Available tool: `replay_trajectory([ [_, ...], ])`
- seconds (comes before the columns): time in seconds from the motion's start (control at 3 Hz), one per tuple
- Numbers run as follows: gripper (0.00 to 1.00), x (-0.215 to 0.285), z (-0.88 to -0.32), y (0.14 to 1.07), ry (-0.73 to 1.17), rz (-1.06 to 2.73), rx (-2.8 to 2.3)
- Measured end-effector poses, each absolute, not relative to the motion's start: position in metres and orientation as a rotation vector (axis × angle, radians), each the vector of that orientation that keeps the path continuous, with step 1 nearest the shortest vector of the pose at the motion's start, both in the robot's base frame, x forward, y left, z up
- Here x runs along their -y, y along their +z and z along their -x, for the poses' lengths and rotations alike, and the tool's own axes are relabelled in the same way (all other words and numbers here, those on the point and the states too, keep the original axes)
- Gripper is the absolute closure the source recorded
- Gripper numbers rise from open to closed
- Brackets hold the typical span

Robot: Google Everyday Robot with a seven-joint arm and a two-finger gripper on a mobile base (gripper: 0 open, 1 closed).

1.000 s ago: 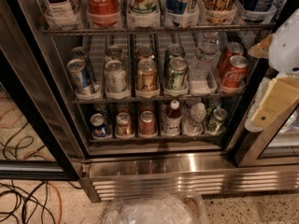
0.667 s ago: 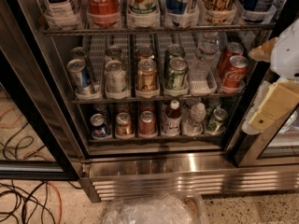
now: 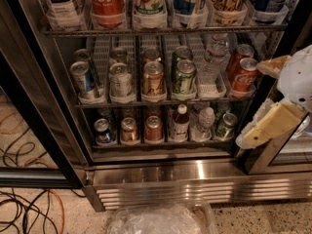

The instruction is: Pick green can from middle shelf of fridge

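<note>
The green can [image 3: 184,77] stands upright at the front of its lane on the middle shelf [image 3: 97,104] of the fridge [image 3: 195,172], with a second green can [image 3: 181,53] behind it. A gold-orange can [image 3: 153,78] is to its left and a small clear bottle [image 3: 215,57] to its right. My gripper [image 3: 249,103] is at the right edge of the view, in front of the fridge's right frame and well right of the green can. Its tan fingers [image 3: 268,126] are spread apart and hold nothing.
Red Coca-Cola cans [image 3: 243,74] stand at the shelf's right end, closest to the gripper. A silver can [image 3: 120,80] and a blue can [image 3: 84,80] stand to the left. Mostly cans [image 3: 106,1] fill the rack above. Cables [image 3: 24,213] and a plastic bag [image 3: 161,221] lie on the floor.
The gripper has shifted slightly left and down at the right edge. The cans and shelves have not moved.
</note>
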State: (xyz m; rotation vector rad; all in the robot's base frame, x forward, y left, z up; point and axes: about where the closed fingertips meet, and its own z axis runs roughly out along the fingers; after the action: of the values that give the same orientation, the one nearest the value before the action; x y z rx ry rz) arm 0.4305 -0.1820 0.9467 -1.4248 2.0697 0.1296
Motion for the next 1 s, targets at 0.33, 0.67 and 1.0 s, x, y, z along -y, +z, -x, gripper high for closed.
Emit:
replay_trajectory([
  [0.33,0.00,0.170,-0.429,0.936,0.169,1.299,-2.038],
  [0.67,0.00,0.156,-0.428,0.923,0.195,1.175,-2.016],
  [1.0,0.00,0.144,-0.428,0.908,0.238,1.064,-1.997],
])
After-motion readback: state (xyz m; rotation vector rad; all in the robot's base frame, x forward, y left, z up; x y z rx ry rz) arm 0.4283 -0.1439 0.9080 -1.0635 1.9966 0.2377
